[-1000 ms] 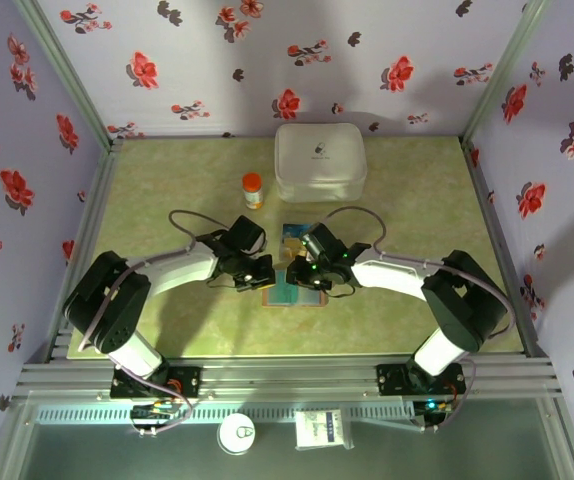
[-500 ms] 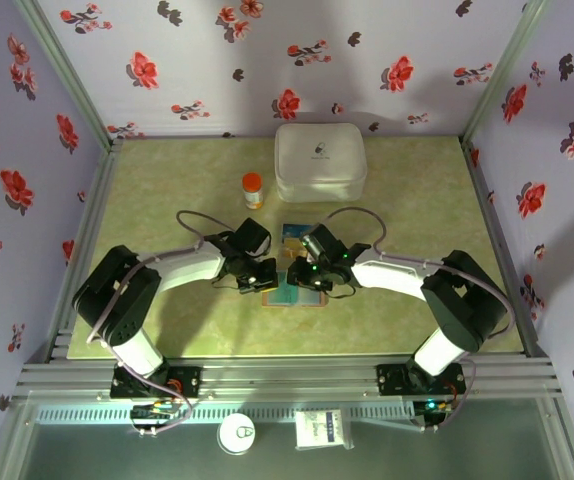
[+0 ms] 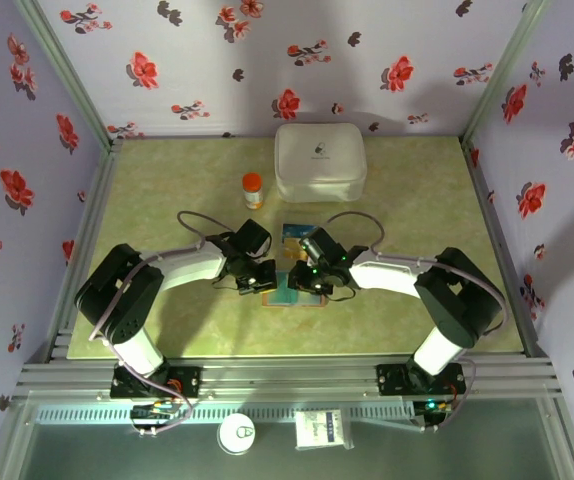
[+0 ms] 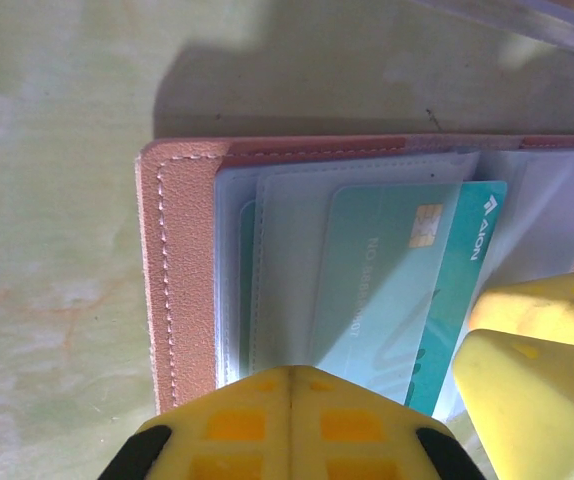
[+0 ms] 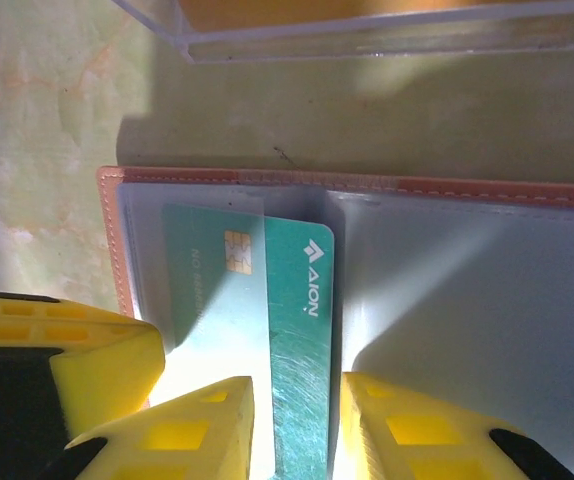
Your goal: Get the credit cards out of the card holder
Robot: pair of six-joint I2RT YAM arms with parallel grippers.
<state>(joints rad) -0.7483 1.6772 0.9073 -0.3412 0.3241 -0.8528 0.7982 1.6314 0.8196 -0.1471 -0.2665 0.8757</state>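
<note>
White case (image 3: 319,162) and bottle (image 3: 253,190) stand beyond the card holder (image 4: 182,270)

Table (image 3: 417,300) with card holder (image 4: 177,280), case (image 3: 319,162), bottle (image 3: 253,190)

Overhead view: even, fairly bright light from above, with soft shadows under the arms on the table (image 3: 417,190). Wrist views: harsher and partly washed out, bright streaks glaring off the card holder (image 5: 467,300) sleeves, nearest foreground soft.

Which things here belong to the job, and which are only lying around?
Belong to the job:
- card holder, open
- teal card, partly in its sleeve
- left fingers, shut, over the holder
- right fingers, either side of the card

Lying about:
- white case
- orange-capped bottle
- clear plastic box
</note>
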